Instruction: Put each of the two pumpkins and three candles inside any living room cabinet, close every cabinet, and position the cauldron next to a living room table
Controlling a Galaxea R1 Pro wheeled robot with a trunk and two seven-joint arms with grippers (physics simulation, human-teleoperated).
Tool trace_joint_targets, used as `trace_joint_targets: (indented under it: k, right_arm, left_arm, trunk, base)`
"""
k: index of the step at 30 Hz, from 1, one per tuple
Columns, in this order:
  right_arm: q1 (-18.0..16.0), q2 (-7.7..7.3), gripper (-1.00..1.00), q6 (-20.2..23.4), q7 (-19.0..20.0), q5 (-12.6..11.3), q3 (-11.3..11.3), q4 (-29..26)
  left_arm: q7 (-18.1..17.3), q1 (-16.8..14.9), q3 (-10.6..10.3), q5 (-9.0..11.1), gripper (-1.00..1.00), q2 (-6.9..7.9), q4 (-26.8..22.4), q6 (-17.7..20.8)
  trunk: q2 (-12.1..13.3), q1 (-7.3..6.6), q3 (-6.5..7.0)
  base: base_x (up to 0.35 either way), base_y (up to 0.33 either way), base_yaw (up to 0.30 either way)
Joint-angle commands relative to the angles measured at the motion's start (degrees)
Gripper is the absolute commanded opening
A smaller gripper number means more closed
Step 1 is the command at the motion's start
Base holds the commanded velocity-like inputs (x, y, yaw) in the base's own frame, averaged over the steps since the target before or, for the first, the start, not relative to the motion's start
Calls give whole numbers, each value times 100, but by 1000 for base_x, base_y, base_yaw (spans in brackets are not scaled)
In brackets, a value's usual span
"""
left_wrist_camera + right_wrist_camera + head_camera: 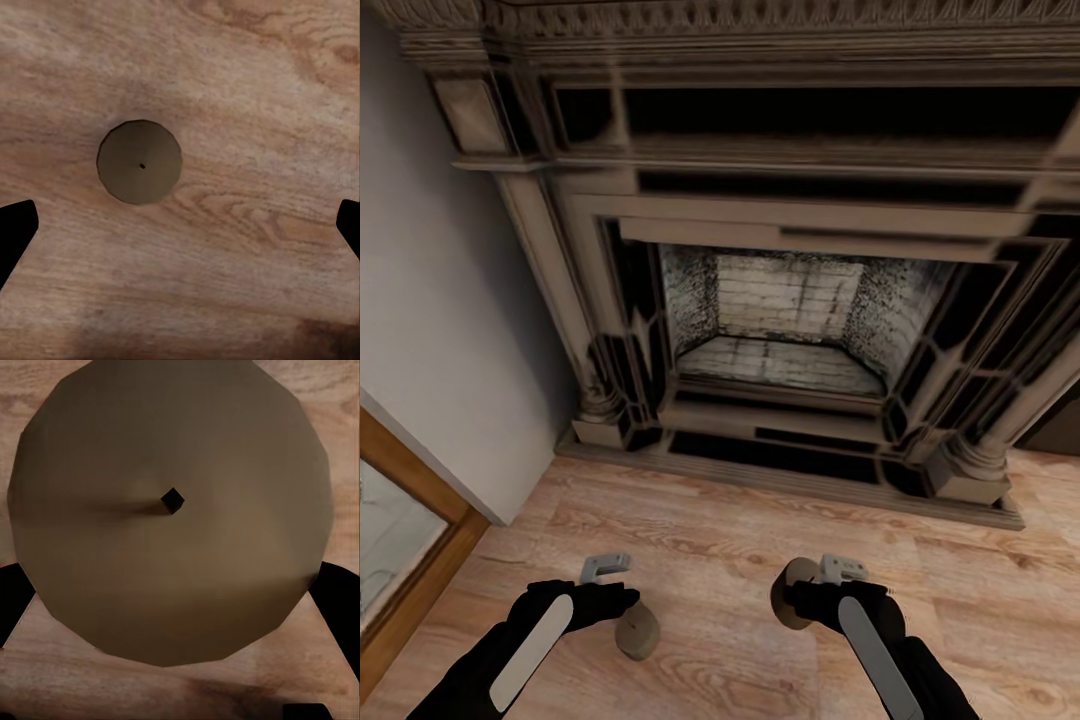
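— Where's the right candle [172, 510]?
— Sitting between the fingers [15, 592] of the right gripper [176, 596], wick end up, sides reaching both pads. Looks raised off the wood floor [740, 540], so probably gripped, with the jaws spread nearly full to span its girth.
— And the left candle [139, 162]?
— Standing upright on the boards, below and a little aside from the left gripper [180, 229]. Jaws wide apart there, holding nothing, well above the wick.
— Why hover like that?
— Likely lining up for a straight drop from above; not centred between the fingers yet, so needs a small shift first.
— Surroundings?
— Stone fireplace [780, 320] straight ahead, grey wall [440, 300] to the left, both candles near the robot's own base.
— Stage of the job?
— Early, by the look of it: one candle apparently in hand, one waiting, both due for a cabinet.
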Motion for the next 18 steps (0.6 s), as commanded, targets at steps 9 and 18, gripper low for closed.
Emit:
trace_joint_targets:
  k: [9,18]
  right_arm:
    - [-4,-6,-100,11,-60,-42,63,-10]
    - [-4,-6,-100,11,-60,-42,64,-13]
  left_arm:
    - [55,-4,-18,60,100,6,-4,-30]
    - [55,-4,-41,59,100,6,-5,-66]
  trunk:
    - [-2,0,-5]
    - [-2,0,-5]
  base:
    - [54,134,0]
    - [6,-103,0]
